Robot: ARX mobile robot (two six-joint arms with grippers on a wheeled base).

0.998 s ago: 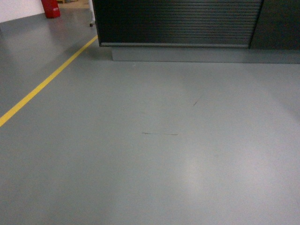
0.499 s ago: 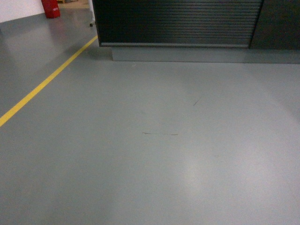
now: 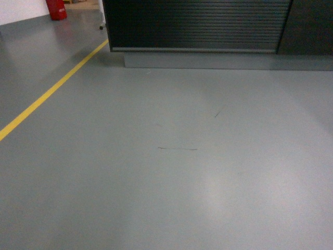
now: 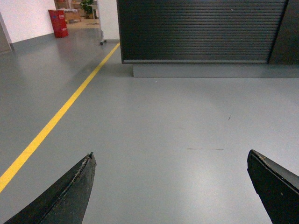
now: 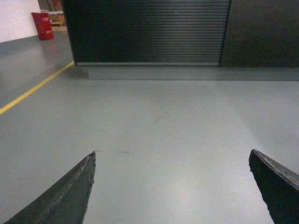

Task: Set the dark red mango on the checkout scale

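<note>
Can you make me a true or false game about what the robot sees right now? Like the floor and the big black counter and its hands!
1. The yellow line on the grey floor runs toward the checkout. True.
2. The left gripper is holding a mango. False: its fingers are spread apart with only bare floor showing between them.
3. The checkout has a ribbed black front over a grey base. True.
4. The right gripper is shut tight. False: its fingers stand wide apart.
5. A scale is sitting on the floor. False: no scale shows in any view.
6. Something red stands far off at the left. True.
</note>
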